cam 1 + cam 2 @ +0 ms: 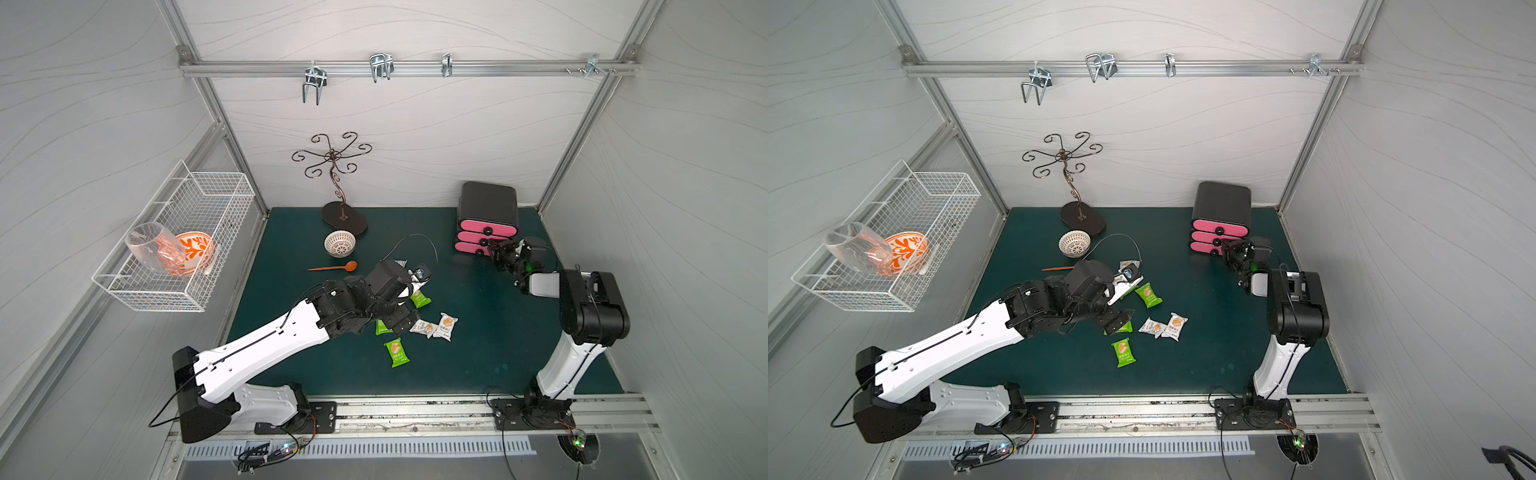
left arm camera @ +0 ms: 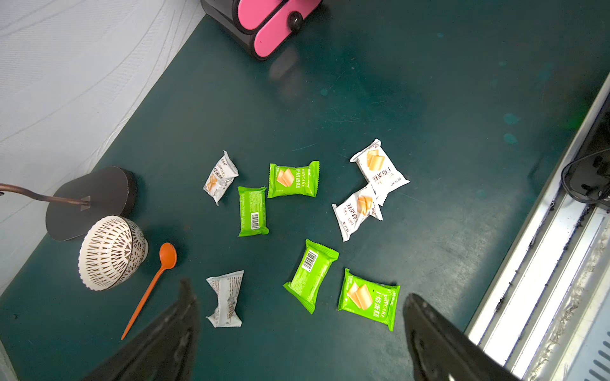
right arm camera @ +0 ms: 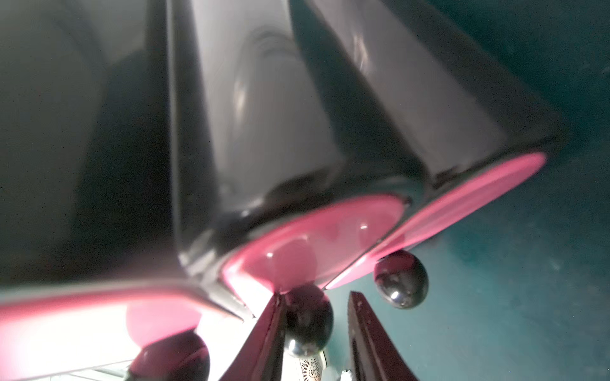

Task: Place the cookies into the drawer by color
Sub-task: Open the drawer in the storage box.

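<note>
A dark green table mat [image 1: 478, 353] carries the cookies. The white-and-black left arm [image 1: 266, 345] reaches over its middle. The right arm [image 1: 582, 307] reaches toward the back corner, where a glossy black plastic drawer cabinet [image 1: 488, 199] stands with three pink drawer fronts [image 1: 488, 226], all of which look pushed in. The cookies, small sealed film packets, lie scattered loose at mid-mat, well apart from the cabinet. There are four bright green ones [image 2: 293, 179] and four white ones [image 2: 379, 168], and two of the white overlap. The left gripper [image 2: 298, 290] hangs above them, its jaws spread wide and holding nothing. The right gripper [image 3: 317, 297] straddles the round black knob [image 3: 308, 323] of the middle drawer. Its jaws stand narrow, one finger against the knob and a gap at the other, so it is not clamped. The packets are probably light, crinkly and slick, with brittle biscuit inside. A gentle pinch across the flat middle, or on a crimped end seam, seems the safest hold.
</note>
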`<action>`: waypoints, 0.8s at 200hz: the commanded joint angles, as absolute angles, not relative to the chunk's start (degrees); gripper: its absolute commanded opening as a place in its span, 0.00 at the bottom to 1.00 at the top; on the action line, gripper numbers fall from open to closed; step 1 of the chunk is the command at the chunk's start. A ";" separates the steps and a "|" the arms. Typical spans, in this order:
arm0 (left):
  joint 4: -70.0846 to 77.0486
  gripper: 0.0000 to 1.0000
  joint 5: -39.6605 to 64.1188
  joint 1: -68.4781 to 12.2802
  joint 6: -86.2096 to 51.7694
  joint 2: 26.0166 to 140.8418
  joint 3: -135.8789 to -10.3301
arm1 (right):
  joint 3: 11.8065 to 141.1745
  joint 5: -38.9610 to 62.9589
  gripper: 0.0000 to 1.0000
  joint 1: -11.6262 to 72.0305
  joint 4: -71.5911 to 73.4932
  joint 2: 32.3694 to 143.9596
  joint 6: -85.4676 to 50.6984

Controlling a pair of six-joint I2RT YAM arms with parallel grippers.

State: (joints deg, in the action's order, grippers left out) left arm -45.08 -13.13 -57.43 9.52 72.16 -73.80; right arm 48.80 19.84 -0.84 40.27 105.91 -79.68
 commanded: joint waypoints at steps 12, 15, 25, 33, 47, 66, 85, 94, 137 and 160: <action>-42.41 0.97 -13.62 -57.40 10.11 71.60 -73.92 | 49.47 19.78 0.38 0.84 43.84 106.48 -80.53; -42.45 0.97 -13.62 -57.47 10.11 71.57 -73.92 | 49.56 19.71 0.38 0.94 44.19 106.79 -80.82; -42.58 0.97 -13.60 -57.48 9.95 71.47 -73.83 | 49.89 19.60 0.38 1.18 45.10 107.73 -81.52; -42.64 0.97 -13.60 -57.48 9.93 71.51 -73.82 | 50.45 19.48 0.38 1.44 45.23 108.32 -81.66; -42.63 0.97 -13.80 -57.49 9.84 71.43 -73.79 | 51.68 19.16 0.38 1.79 44.10 108.89 -80.97; -42.56 0.97 -13.88 -57.48 10.04 71.43 -73.83 | 52.68 18.31 0.38 2.18 43.81 109.57 -81.01; -42.63 0.97 -14.23 -57.53 10.13 71.19 -73.83 | 53.19 17.80 0.37 2.28 44.02 110.68 -81.39; -42.76 0.97 -14.37 -57.48 10.20 71.11 -73.76 | 53.26 17.52 0.34 2.27 44.28 111.20 -81.48; -42.63 0.97 -14.30 -57.57 9.93 71.14 -73.74 | 52.96 18.13 0.30 2.57 44.40 111.26 -81.65; -42.54 0.97 -14.07 -57.61 9.65 71.17 -73.75 | 52.25 17.84 0.38 3.25 43.68 109.69 -80.64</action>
